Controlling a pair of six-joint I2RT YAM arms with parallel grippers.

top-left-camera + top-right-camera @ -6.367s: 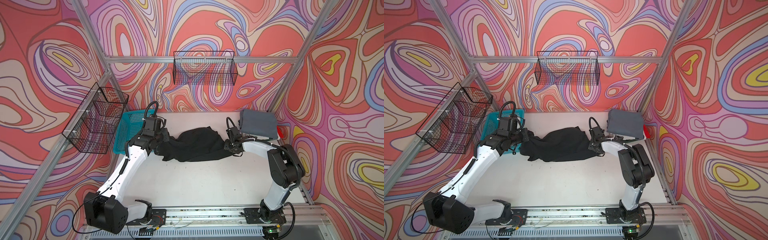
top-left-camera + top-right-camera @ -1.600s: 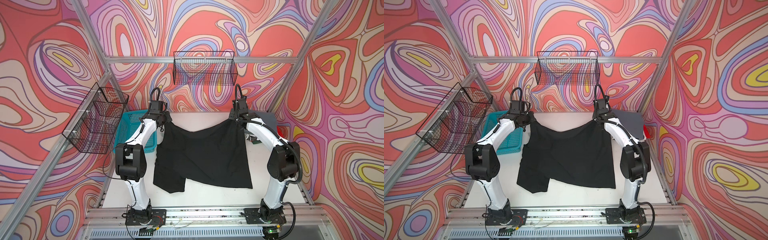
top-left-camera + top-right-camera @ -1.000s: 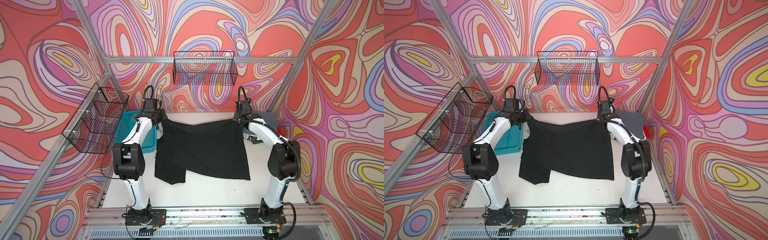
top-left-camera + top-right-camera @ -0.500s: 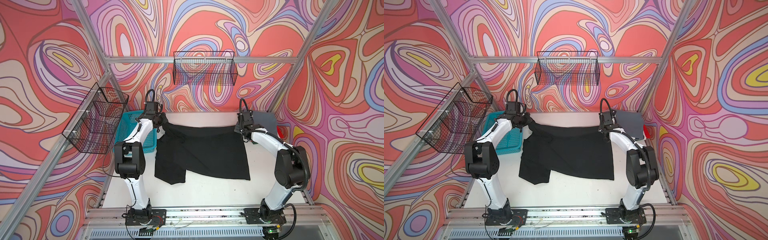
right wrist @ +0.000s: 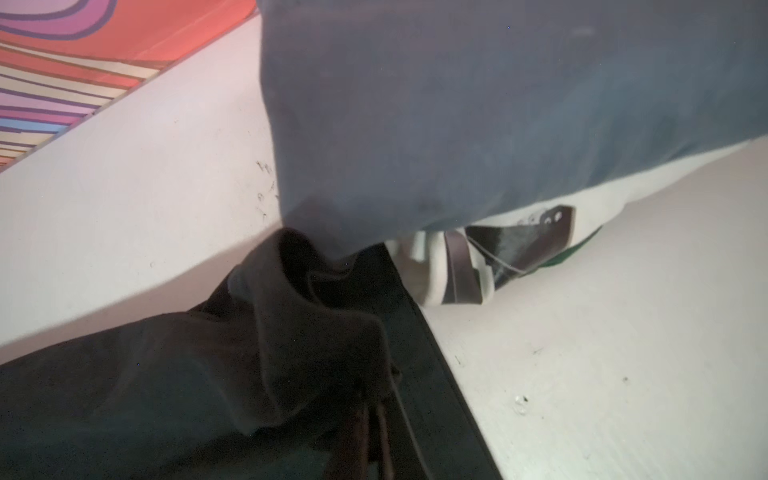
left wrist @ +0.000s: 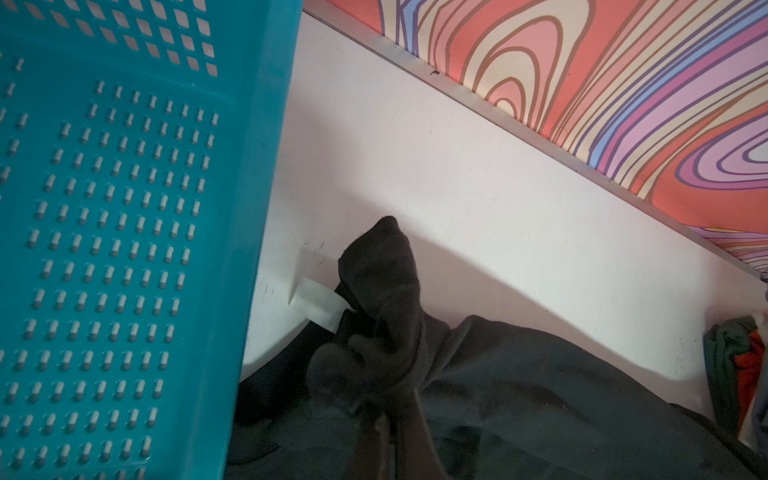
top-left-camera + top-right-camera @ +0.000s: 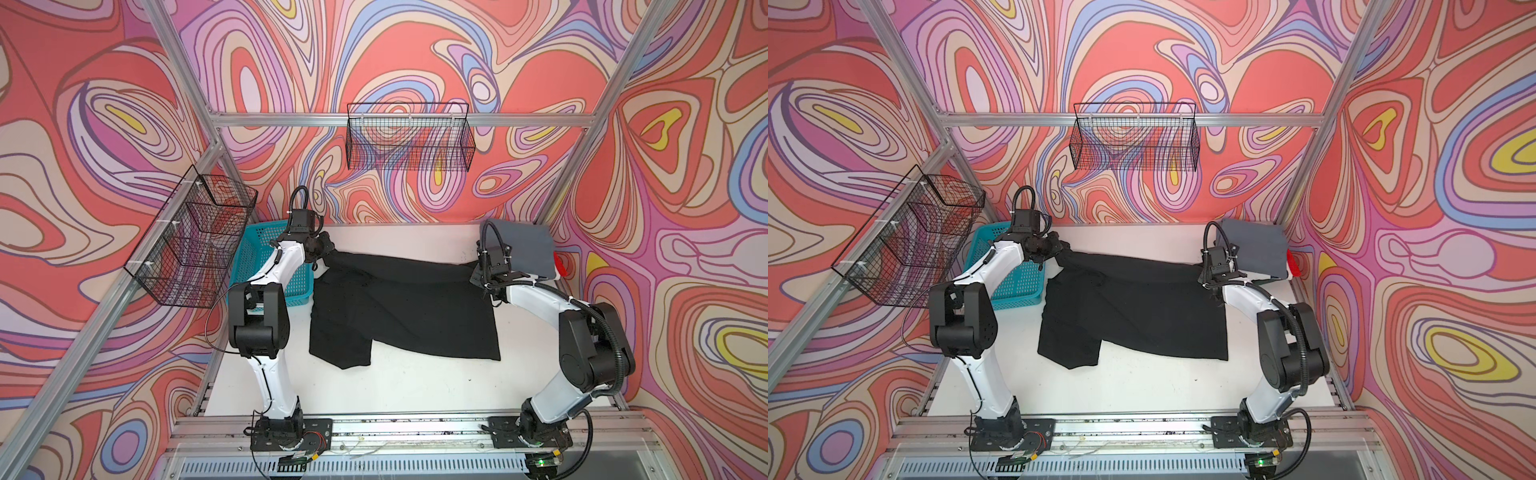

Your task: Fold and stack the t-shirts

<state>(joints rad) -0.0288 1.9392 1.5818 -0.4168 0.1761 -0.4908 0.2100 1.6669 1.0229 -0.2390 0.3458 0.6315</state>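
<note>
Black t-shirt (image 7: 407, 316) stretches between left tool (image 7: 327, 254) and right tool (image 7: 477, 277), each clamping a corner.

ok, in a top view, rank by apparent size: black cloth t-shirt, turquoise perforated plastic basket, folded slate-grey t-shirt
1. black cloth t-shirt
2. turquoise perforated plastic basket, partly hidden by the left arm
3. folded slate-grey t-shirt

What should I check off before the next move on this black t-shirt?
1. Left hand shut on black t-shirt corner: ok.
2. Right hand shut on its other corner: ok.
3. Shirt flat on table: not ok, the side near the turquoise basket lies folded over.
4. Shirt clear of basket: cannot tell.
5. Right-held corner clear of grey folded t-shirt: not ok, it sits right against it.
</note>
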